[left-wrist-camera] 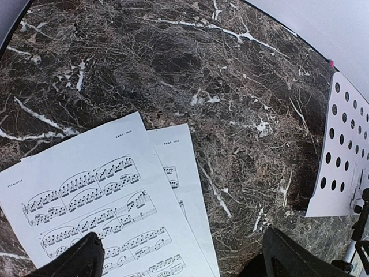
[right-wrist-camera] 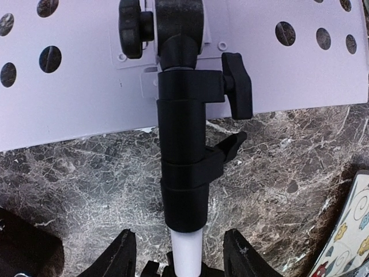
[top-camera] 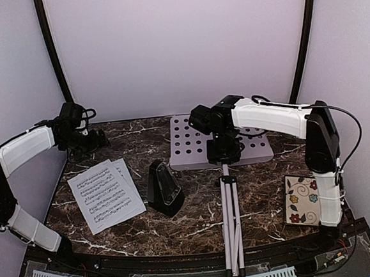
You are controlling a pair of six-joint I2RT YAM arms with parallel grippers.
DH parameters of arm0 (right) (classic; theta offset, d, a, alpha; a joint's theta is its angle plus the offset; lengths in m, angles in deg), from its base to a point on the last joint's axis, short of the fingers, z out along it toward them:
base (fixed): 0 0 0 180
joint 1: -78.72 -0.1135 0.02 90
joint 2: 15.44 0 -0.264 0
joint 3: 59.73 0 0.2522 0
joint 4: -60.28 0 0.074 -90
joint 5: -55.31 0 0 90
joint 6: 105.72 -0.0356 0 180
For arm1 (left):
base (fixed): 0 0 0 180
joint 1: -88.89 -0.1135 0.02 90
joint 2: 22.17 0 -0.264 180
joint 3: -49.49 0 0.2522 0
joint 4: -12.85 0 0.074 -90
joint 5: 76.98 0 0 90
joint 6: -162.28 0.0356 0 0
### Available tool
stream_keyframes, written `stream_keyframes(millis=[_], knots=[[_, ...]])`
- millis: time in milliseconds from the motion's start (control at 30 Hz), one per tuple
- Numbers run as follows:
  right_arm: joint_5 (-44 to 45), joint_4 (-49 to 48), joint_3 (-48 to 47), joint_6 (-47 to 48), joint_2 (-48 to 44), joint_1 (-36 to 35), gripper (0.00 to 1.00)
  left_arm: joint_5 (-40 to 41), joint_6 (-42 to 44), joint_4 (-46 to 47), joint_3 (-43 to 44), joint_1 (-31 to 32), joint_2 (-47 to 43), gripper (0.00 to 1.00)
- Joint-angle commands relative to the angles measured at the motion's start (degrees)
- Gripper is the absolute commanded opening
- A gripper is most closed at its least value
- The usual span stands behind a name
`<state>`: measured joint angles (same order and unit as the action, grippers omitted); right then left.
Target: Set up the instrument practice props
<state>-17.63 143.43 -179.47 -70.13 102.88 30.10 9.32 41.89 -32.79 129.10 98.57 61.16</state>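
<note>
lower music sheet (left-wrist-camera: 183, 173) seemingly mostly hidden under top music sheet (left-wrist-camera: 98, 196)

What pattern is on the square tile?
The tile has coloured flowers on cream, best seen from the top external view.

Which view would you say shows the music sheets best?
Left wrist: the sheets fill its lower left, notes legible, though cropped. Top external shows both whole but small. Right wrist shows none.

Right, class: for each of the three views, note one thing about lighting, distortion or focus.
Top external: soft, even light; walls tinted lilac; poles look bowed. Left wrist: wide-angle bend; sheets sharp; left gripper dark and soft-edged at the bottom. Right wrist: clamp close up, fairly sharp, no glare.
</note>
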Motion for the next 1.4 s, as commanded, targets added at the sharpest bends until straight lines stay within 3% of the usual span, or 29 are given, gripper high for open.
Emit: stream_keyframes(millis=[0, 600, 833, 1000, 1100, 1300, 1367], knots=[[1.77, -1.56, -0.83, -1.79, 2.12, 0.47, 0.52, 1.06, 0.23, -1.09, 0.21, 0.28, -1.78, 0.99], [1.75, -3.00, -2.84, -3.84, 9.47, 3.95, 0.41, 2.30, 0.68, -2.40, 1.48, 0.34, -0.13, 0.99], [2.40, -3.01, -4.45, -4.48, 11.00, 4.26, 0.29, 2.35, 0.83, -2.90, 2.25, 0.33, -0.10, 0.99], [3.07, -2.49, -5.63, -4.87, 10.48, 4.35, 0.08, 2.08, 0.69, -3.04, 3.20, 0.34, 0.55, 0.99], [4.34, -1.21, -6.81, -5.25, 9.74, 4.48, 0.00, 1.97, 0.52, -2.96, 3.66, 0.34, 0.91, 0.99], [4.60, -0.93, -7.34, -4.94, 7.17, 4.85, 0.00, 1.49, -0.10, -2.58, 3.93, 0.34, 1.35, 0.99], [3.33, -0.87, -7.32, -4.35, 6.96, 4.94, 0.19, 1.42, -0.19, -2.56, 3.85, 0.30, 1.47, 0.99]])
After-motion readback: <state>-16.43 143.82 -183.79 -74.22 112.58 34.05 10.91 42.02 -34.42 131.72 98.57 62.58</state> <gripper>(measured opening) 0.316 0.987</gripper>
